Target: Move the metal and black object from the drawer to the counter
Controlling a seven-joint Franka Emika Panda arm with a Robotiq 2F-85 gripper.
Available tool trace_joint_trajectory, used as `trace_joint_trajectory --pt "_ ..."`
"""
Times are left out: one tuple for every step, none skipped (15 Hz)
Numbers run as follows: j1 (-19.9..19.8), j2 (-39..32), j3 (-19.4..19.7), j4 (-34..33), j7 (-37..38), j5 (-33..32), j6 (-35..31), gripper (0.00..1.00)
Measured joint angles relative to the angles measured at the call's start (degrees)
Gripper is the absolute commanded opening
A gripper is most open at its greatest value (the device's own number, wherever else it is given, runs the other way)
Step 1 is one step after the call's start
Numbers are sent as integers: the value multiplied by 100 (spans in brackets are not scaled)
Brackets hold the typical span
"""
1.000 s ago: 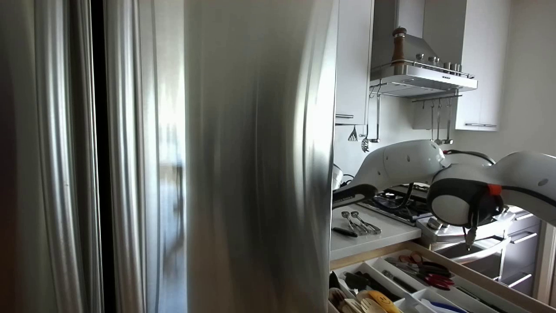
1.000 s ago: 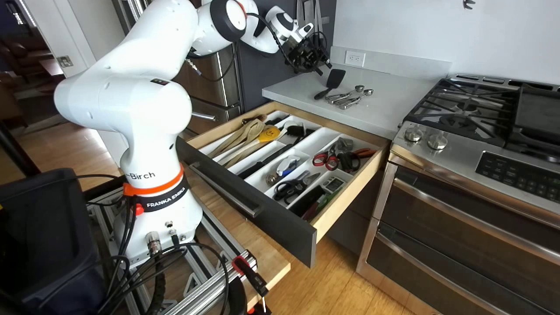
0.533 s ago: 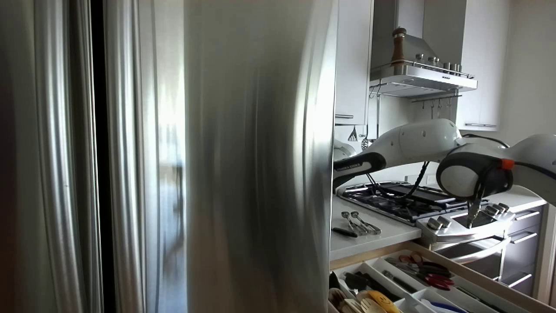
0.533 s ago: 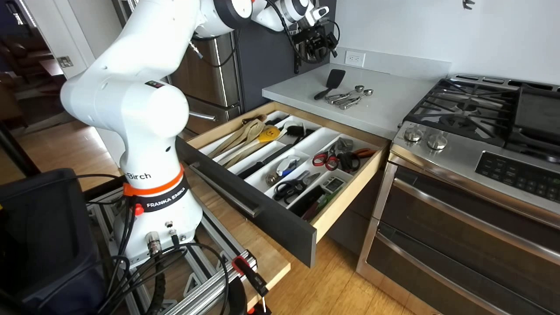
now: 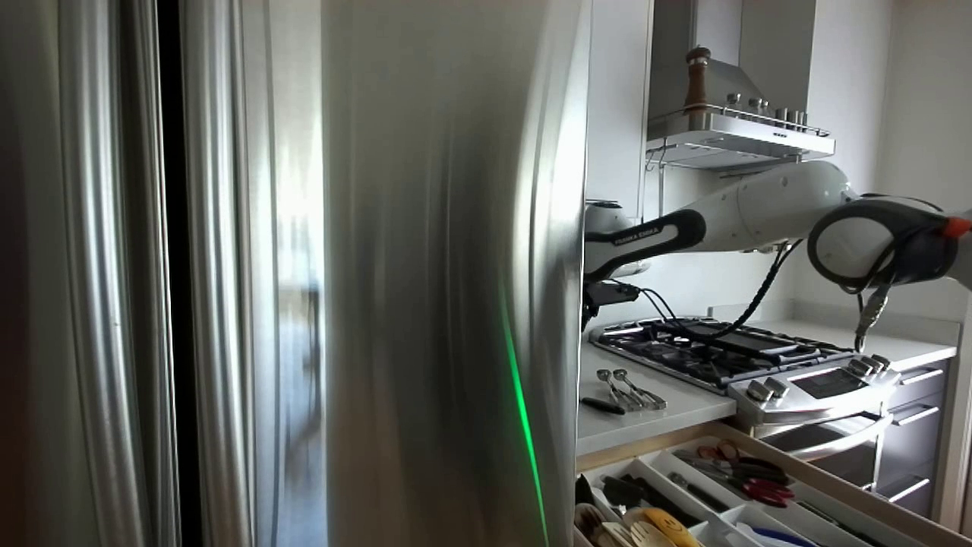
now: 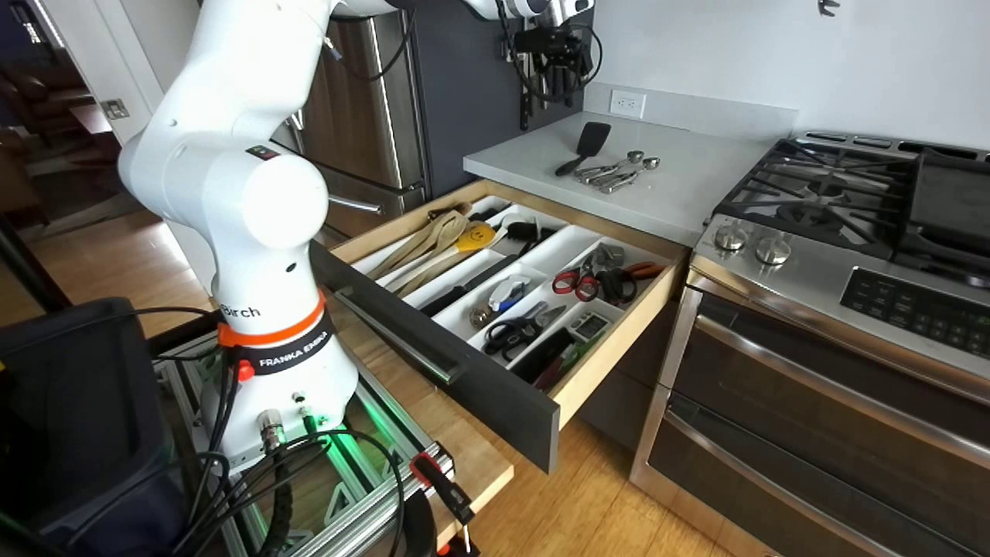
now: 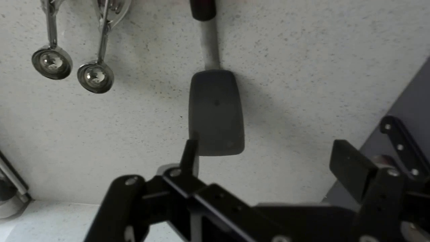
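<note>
A spatula with a black head, metal neck and black handle lies flat on the counter point(image 6: 673, 166) in an exterior view point(image 6: 593, 139). In the wrist view its black head point(image 7: 216, 111) is below my gripper, near the left finger. My gripper point(image 7: 265, 143) is open, with nothing between its fingers. It hangs above the back of the counter in an exterior view point(image 6: 561, 81). In an exterior view, the fridge edge hides most of it. The drawer point(image 6: 611, 360) is pulled open and holds several utensils in white compartments.
Two metal scoops point(image 6: 619, 174) lie beside the spatula, also in the wrist view point(image 7: 95, 77). Several knives point(image 6: 526, 100) hang on the dark side panel close behind the gripper. The stove point(image 6: 820, 201) stands right of the counter. The fridge point(image 5: 456, 266) fills much of an exterior view.
My arm and gripper have risen away from the counter and the spatula. The spatula, scoops and drawer have stayed in place. A green light now shows at the robot's base and on the fridge.
</note>
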State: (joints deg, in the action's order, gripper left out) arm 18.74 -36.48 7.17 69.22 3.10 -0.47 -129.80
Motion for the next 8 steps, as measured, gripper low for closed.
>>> trace_joint_trajectory --pt "-92 247 -120 232 -146 252 7 100" --pt "-181 496 -220 475 -273 504 79 100" --pt "-323 744 -380 716 -321 652 216 100" --pt "-495 989 -563 962 -321 754 393 100" --pt "-642 1225 -690 1207 -309 865 582 100" --pt "-771 1463 -769 1468 -258 961 776 100" --pt "-881 1692 -807 1737 -177 1041 951 100" --pt "-971 1911 -814 2009 -39 1083 1063 100"
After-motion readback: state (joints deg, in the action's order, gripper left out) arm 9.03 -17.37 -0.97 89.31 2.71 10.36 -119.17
